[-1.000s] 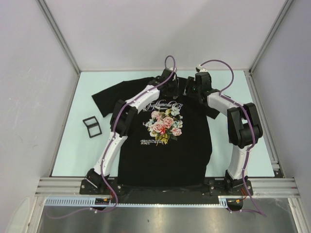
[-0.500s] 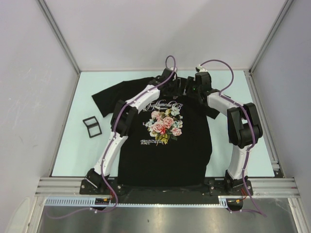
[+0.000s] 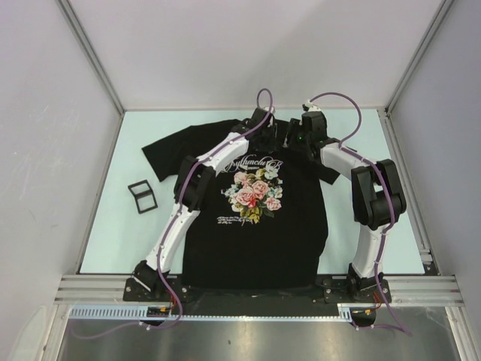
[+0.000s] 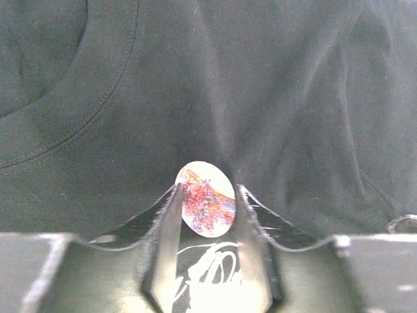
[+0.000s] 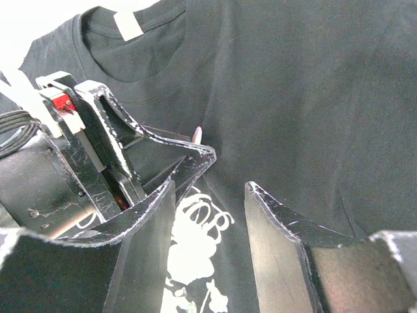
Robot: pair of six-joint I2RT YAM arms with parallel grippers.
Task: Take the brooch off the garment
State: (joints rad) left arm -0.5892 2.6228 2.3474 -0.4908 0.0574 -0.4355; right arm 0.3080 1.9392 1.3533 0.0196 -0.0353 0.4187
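To the left of the garment (image 3: 255, 233), well apart from its sleeve, a small black frame-like object (image 3: 142, 197) lies on the pale green table (image 3: 113, 233). The garment is a black T-shirt and lies flat with its collar at the far side. The rose print (image 3: 254, 194) is on the middle of it and the white lettering (image 3: 252, 160) is just above the roses.

The left gripper (image 4: 206, 188) is down on the garment between the lettering and the collar. The brooch (image 4: 206, 203), a small oval with red and blue colours on a light ground, sits on the garment there, exactly between the two fingers (image 4: 166, 225). The jaws are narrow and, as far as I can see, each fingertip is beside one edge of the brooch, but it is not yet gripped. The cloth rises in folds around this place.

The right gripper (image 5: 212, 184) is just beside the left one, over the plain cloth near the right end of the lettering. Its jaws are wide apart with only cloth under them.
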